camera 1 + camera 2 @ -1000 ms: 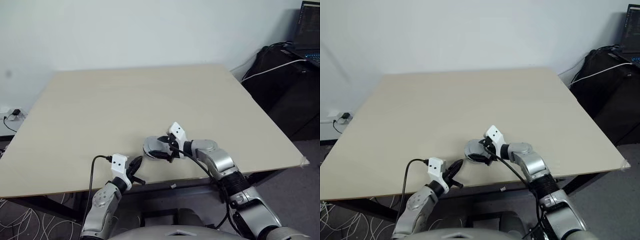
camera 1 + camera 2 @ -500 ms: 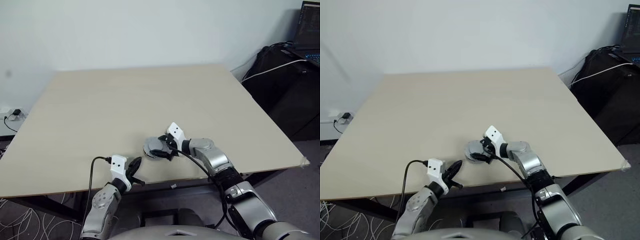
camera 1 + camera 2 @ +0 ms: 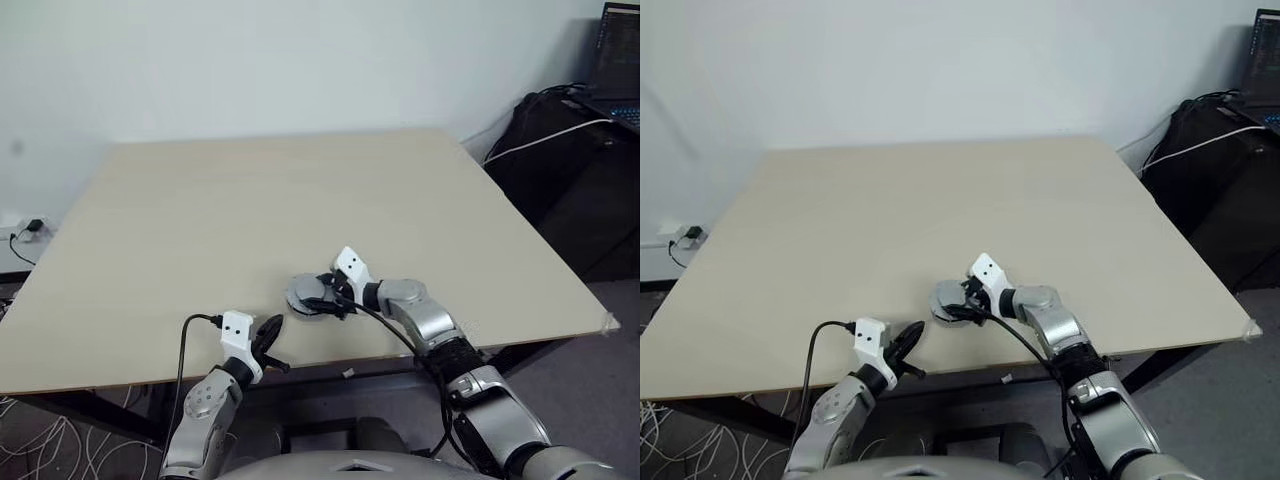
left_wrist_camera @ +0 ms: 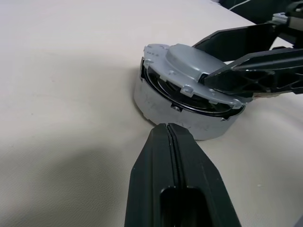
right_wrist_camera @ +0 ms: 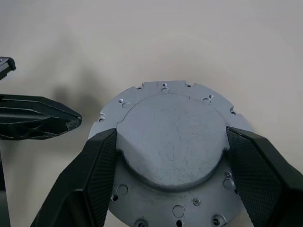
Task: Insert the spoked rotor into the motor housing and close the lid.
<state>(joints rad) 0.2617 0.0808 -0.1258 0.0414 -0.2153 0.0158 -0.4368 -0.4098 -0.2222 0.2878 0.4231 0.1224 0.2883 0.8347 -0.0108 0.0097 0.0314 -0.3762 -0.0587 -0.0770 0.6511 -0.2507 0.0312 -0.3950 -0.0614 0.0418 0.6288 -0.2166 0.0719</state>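
**Lid sitting on the housing near the table's front edge**

Near the front edge of the pale wooden table (image 3: 300,200), at about six o'clock on its surface, both arms are gathering around one small round assembly. Largest of all is the table, taking up most of the head views.

Next in size, the right gripper (image 5: 165,156) is reaching in from about four o'clock of the assembly, its two black fingers (image 5: 90,184) standing apart on either side of the lid's raised round centre; whether they are pressing on it or only flanking it cannot be told.

Smaller still in the head views, the left gripper (image 3: 268,335) is hovering at about seven o'clock of the assembly, just beside it and apart from it, with its fingers (image 4: 175,179) clenched together on nothing, their tips pointing at the silver side wall.

Smallest, the motor housing (image 4: 165,106) is resting on the table as a low silver-walled cylinder. On top of it the lid (image 5: 170,137), smooth grey face up, is sitting tilted, a dark gap showing under its rim on the side facing the left gripper.
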